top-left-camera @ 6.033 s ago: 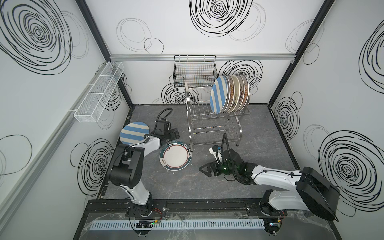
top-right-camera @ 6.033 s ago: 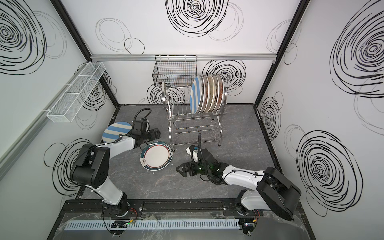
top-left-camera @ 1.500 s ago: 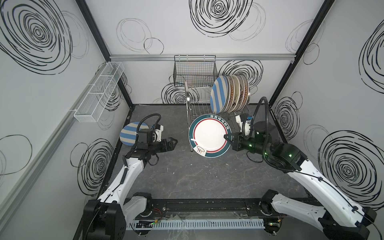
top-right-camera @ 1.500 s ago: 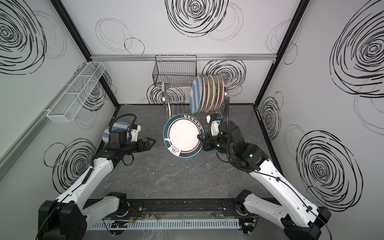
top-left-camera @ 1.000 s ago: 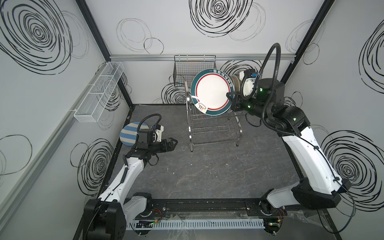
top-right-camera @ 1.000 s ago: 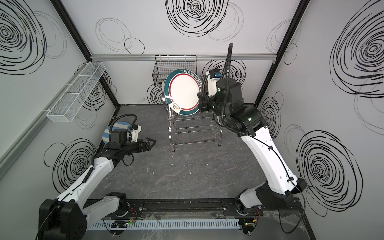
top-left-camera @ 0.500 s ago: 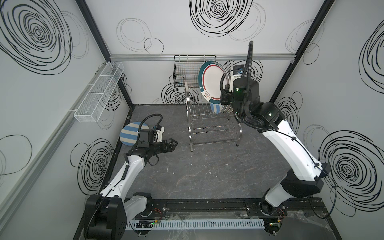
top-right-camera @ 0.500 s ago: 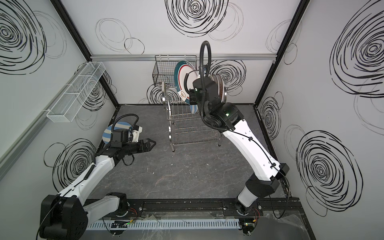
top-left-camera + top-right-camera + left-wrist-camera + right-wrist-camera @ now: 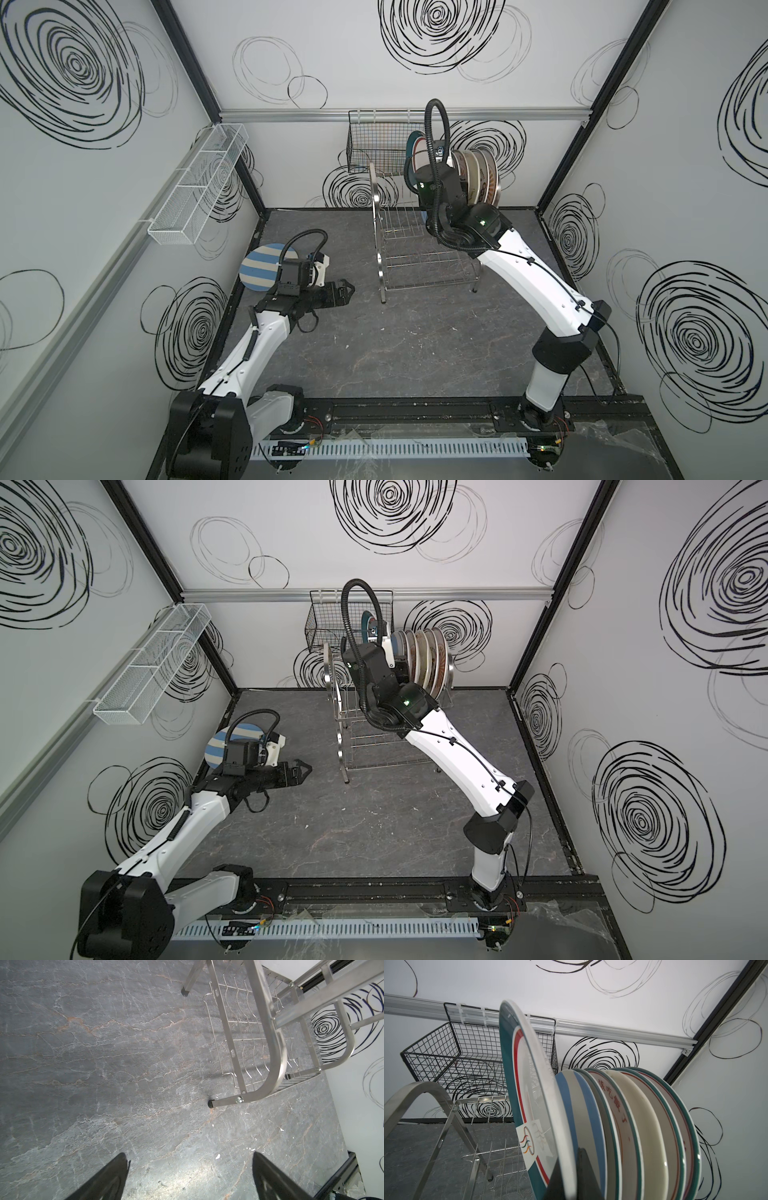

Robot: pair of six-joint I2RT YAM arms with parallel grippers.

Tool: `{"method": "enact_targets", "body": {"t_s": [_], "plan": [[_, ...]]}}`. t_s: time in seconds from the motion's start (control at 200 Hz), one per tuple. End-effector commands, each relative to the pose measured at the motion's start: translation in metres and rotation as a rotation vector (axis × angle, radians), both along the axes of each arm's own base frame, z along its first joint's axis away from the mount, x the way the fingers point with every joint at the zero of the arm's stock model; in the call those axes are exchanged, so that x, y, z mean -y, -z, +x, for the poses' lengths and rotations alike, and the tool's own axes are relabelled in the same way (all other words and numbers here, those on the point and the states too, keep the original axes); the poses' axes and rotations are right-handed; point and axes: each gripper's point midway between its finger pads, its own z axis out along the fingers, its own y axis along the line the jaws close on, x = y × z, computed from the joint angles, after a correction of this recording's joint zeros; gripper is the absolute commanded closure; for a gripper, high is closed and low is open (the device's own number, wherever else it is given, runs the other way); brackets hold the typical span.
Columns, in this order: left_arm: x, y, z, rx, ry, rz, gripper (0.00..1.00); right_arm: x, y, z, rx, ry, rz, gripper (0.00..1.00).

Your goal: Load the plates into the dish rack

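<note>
Pinching the lower rim of the green-rimmed plate [image 9: 529, 1076], the right pincer [image 9: 571, 1167] is seen raised at the upper tier of the dish rack [image 9: 415, 266], which stands toward 12 o'clock on the counter [image 9: 395, 345]. The plate is held on edge, nearly upright, with its red ring and small logo turned toward 9 o'clock. It is placed just beside the row of plates [image 9: 643, 1126] already standing in that tier, on the row's 9 o'clock side, next to a blue-and-cream one. Its rim is carried higher than theirs. Whether its bottom edge sits between the slot wires cannot be told. The slots of the tier further toward 9 o'clock are bare. Behind the rack, at 12 o'clock, a black wire basket [image 9: 446, 1059] is hung on the wall.

The left pincer [image 9: 189, 1154] is held spread above the bare counter, at about 9 o'clock, with nothing between its fingers. Well apart from the rack, a striped plate [image 9: 262, 266] is found at about 10 o'clock near the counter's edge, behind the left arm.
</note>
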Motion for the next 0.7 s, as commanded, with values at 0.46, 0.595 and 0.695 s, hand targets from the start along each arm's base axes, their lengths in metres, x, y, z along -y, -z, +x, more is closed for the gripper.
{"method": "enact_targets", "body": {"t_s": [0.46,0.595,0.695], "plan": [[0.004,-0.012,-0.002,0.057,0.024,0.044,0.04,0.005,-0.008,0.010,0.062,0.065,0.067,1.00],[0.006,-0.014,-0.003,0.063,0.028,0.045,0.04,0.006,-0.001,0.014,0.055,0.073,0.076,1.00],[0.006,-0.014,-0.003,0.064,0.029,0.044,0.04,0.005,0.004,0.016,0.048,0.076,0.076,1.00]]}}
